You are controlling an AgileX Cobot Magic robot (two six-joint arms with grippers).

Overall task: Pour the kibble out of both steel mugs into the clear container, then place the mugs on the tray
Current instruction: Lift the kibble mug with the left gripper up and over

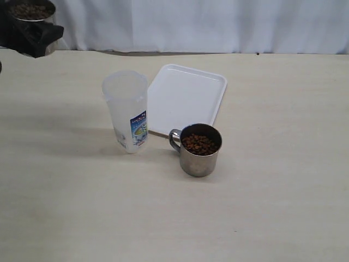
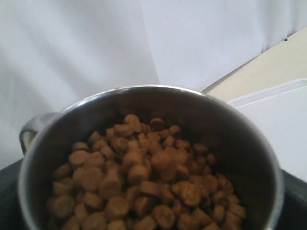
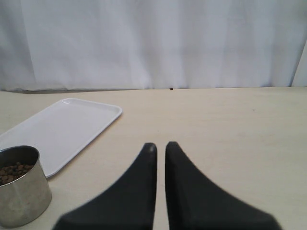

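High at the far left, my left gripper (image 1: 34, 34) is shut on one steel mug (image 1: 30, 12), held upright. In the left wrist view this mug (image 2: 158, 103) fills the picture, full of brown kibble (image 2: 144, 182), and it hides the fingers. The second steel mug (image 1: 200, 148) stands on the table in front of the white tray (image 1: 185, 95), also holding kibble (image 1: 199, 144). The clear container (image 1: 125, 112) stands upright left of that mug, and I see no kibble in it. My right gripper (image 3: 159, 146) is shut on nothing, over bare table, with the second mug (image 3: 19, 191) and the tray (image 3: 57, 127) off to one side.
A white curtain (image 1: 218, 24) closes off the back of the light wooden table (image 1: 272, 207). The right arm is outside the exterior view. A small dark speck (image 3: 171, 88) lies at the table's far edge.
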